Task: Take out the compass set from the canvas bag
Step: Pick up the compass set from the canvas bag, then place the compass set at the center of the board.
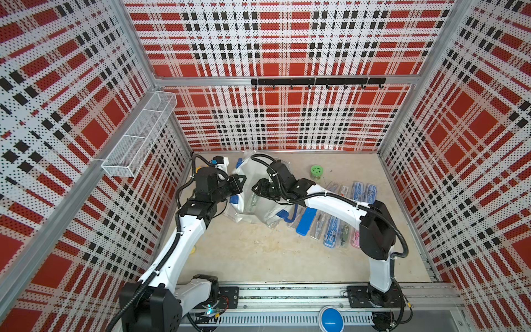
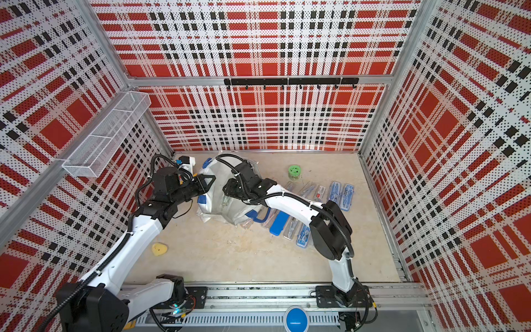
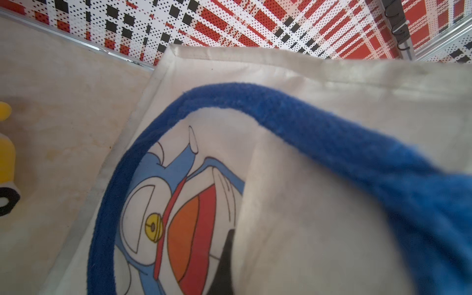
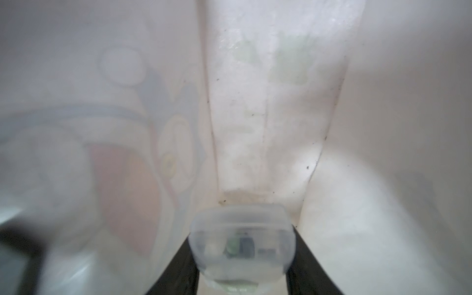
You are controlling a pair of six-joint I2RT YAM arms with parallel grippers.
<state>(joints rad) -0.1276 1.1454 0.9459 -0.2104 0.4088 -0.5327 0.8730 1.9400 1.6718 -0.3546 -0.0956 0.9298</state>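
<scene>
So here's what we're looking at. The beige worktop (image 1: 258, 258) has the big white fabric canvas bag (image 1: 253, 214) with blue strap handles slumped near the back, just beside the left wall. Next to it on the right is a row of slim plastic cases (image 1: 333, 227), and we reckon those are sets that are already out.

The left gripper (image 1: 240, 182) sits at the bag's rim with its fingers pressed together. As far as we can tell they're on a fold of fabric beside the blue strap handle (image 3: 332, 132), and we figure that's to keep the mouth held open.

The right gripper (image 1: 257, 188) reaches inside the bag. Its wrist view shows the black fingers (image 4: 176, 268) pinching the clear plastic oblong case of the compass set (image 4: 241, 245), which is inside the bag, deep between the walls.

It's pretty blurry, but we think the case's long axis runs along the fingers. One rounded end points down toward the bag's bottom seam, so it should slide straight out.
</scene>
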